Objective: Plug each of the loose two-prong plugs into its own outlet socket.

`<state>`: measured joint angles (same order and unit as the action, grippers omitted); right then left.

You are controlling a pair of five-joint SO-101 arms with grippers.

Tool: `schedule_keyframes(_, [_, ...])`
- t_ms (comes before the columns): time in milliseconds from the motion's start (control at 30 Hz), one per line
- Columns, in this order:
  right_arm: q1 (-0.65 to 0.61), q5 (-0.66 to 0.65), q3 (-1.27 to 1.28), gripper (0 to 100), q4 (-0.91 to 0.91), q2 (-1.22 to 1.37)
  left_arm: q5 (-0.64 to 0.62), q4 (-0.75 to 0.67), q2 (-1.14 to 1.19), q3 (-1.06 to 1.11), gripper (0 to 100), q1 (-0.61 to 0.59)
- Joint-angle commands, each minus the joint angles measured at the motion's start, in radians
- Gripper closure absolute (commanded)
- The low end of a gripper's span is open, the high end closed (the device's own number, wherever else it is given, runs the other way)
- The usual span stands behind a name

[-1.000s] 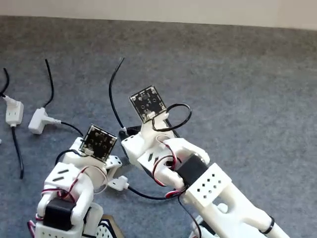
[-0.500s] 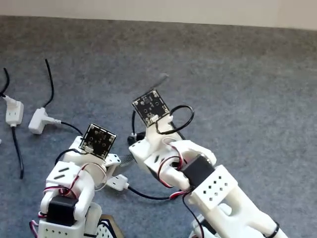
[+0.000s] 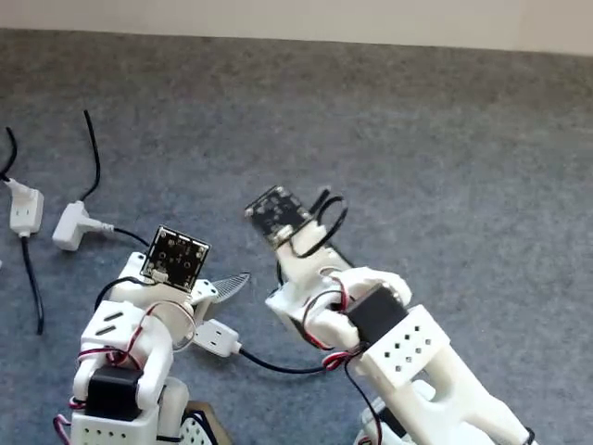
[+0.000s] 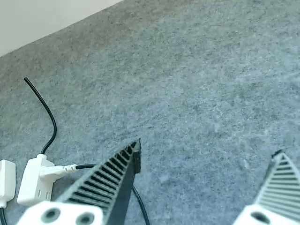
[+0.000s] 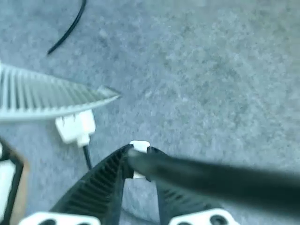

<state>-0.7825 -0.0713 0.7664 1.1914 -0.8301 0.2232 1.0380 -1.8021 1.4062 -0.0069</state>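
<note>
Your right gripper (image 5: pixel 138 158) has its fingers pinched tight on a white plug (image 5: pixel 138 146) over the grey carpet (image 3: pixel 463 139). Left gripper (image 4: pixel 206 149) fingers are spread wide apart. A white socket block lies just beside the left gripper, and another white socket block (image 3: pixel 71 225) sits well apart from it.

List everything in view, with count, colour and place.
carpet: one, grey, covers the table.
socket blocks: two, white, side by side at the left, black cords attached.
third socket block: one, white with a black cord, on the carpet between the arms.
held plug: one, white, in the right claw.
left claw: one, black, open above the carpet.
right claw: one, black, shut on the held plug.
</note>
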Motion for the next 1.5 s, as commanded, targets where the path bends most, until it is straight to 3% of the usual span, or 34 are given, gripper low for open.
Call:
schedule_keyframes(0, [0.088, 0.066, -0.059, 99.4, -0.160, -0.001, -0.003, 0.083, -0.012, -0.073, 60, 0.031])
schedule_keyframes(167, [0.096, 0.169, -0.058, 99.4, -0.280, -0.001, -0.006, 0.146, -0.013, -0.105, 60, 0.119])
schedule_keyframes(300, [0.033, 0.210, -0.058, 99.4, -0.303, -0.001, -0.023, 0.141, -0.012, -0.113, 60, 0.128])
schedule_keyframes(567, [-0.130, 0.206, -0.065, 99.4, -0.239, -0.001, -0.020, -0.091, -0.008, 0.031, 60, 0.119])
schedule_keyframes(733, [-0.131, 0.155, -0.117, 99.4, -0.147, -0.001, -0.020, -0.172, -0.008, 0.076, 60, 0.010])
schedule_keyframes(1133, [-0.022, 0.084, -0.116, 99.4, -0.117, 0.001, -0.020, -0.158, -0.008, 0.074, 60, 0.022])
schedule_keyframes(1300, [0.036, 0.061, -0.116, 99.4, -0.113, 0.002, -0.020, -0.068, -0.012, 0.038, 60, 0.042])
schedule_keyframes(1467, [0.044, 0.051, -0.136, 99.4, -0.025, 0.079, -0.025, 0.063, 0.004, -0.145, 60, -0.056])
